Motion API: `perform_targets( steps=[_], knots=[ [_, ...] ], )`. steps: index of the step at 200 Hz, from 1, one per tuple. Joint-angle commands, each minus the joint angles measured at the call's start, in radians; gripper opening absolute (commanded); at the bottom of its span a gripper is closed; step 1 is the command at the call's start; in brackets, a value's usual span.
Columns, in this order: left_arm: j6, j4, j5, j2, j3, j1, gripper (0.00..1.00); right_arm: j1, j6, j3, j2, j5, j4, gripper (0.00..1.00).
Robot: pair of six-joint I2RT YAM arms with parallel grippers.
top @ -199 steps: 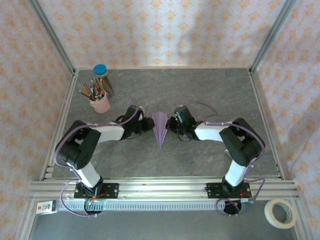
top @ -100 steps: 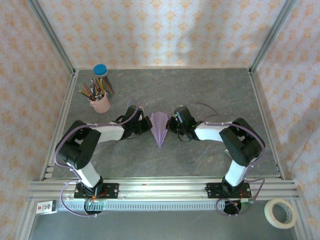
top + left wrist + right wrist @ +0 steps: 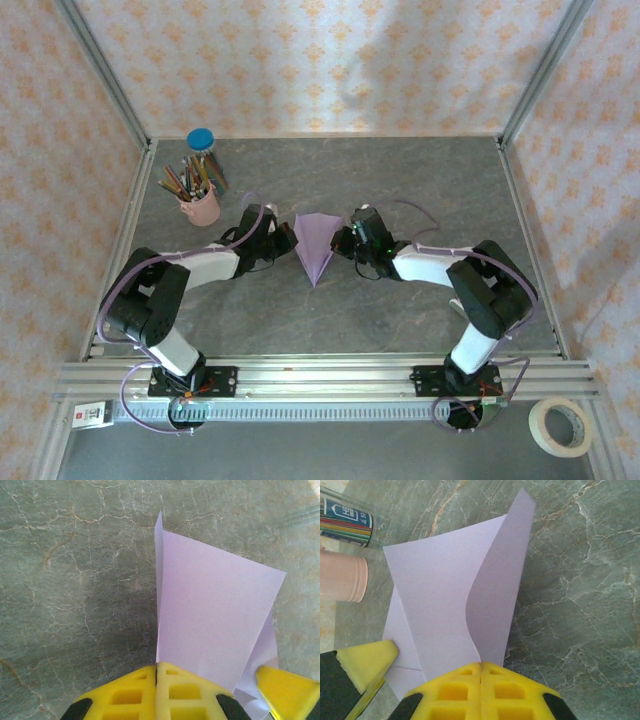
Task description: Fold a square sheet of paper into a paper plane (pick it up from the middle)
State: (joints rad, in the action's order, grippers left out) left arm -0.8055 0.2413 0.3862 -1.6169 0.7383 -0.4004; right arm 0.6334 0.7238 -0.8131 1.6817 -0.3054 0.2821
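The lilac paper plane [image 3: 316, 246] is a pointed dart with its tip toward the arms, its two wings spread apart between my grippers at the table's middle. My left gripper [image 3: 291, 245] is shut on the left wing's edge. In the left wrist view, its yellow fingertips [image 3: 156, 672] pinch the paper [image 3: 210, 615]. My right gripper [image 3: 343, 243] is shut on the right wing. The right wrist view shows that gripper [image 3: 480, 667] clamping a curled flap of the paper [image 3: 440, 595].
A pink pencil cup [image 3: 203, 205] full of coloured pencils and a blue-lidded jar [image 3: 201, 141] stand at the far left. A roll of tape [image 3: 560, 425] lies outside the frame at the near right. Metal posts and rails edge the table.
My left gripper has closed on the plane's left wing. Both grippers have shifted slightly away from the arm bases, and the narrow dart now looks wider, its wings pulled apart.
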Motion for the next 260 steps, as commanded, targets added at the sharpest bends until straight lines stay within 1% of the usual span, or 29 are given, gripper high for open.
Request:
perform_targets(
  steps=[1,30,88,120,150,180,206,236,260],
  knots=[
    [-0.016,0.029,0.008,-0.027,-0.018,0.008,0.0,-0.008,0.011,0.006,0.017,0.029,0.035,0.0],
    [-0.011,0.017,-0.001,-0.035,-0.017,0.013,0.0,-0.014,0.011,0.01,0.035,0.026,0.045,0.0],
    [0.015,-0.024,0.031,-0.086,0.004,0.012,0.0,-0.018,0.011,0.03,0.062,0.02,0.044,0.0],
    [0.036,-0.055,0.025,-0.093,0.017,0.014,0.0,-0.023,0.013,0.041,0.071,0.023,0.04,0.01],
    [0.06,-0.086,0.009,-0.098,0.031,0.013,0.04,-0.024,0.015,0.038,0.088,0.013,0.035,0.03],
    [0.09,-0.127,0.006,-0.093,0.057,0.013,0.1,-0.026,0.019,0.032,0.097,-0.005,0.034,0.02],
    [0.102,-0.147,0.002,-0.02,0.07,0.009,0.2,-0.026,0.02,0.026,0.079,-0.013,0.034,0.02],
    [0.115,-0.175,-0.019,0.061,0.078,-0.024,0.32,-0.026,0.022,0.015,0.062,-0.027,0.03,0.02],
    [0.118,-0.188,-0.023,0.083,0.075,-0.065,0.34,-0.025,0.026,0.012,0.054,-0.035,0.029,0.02]
  ],
)
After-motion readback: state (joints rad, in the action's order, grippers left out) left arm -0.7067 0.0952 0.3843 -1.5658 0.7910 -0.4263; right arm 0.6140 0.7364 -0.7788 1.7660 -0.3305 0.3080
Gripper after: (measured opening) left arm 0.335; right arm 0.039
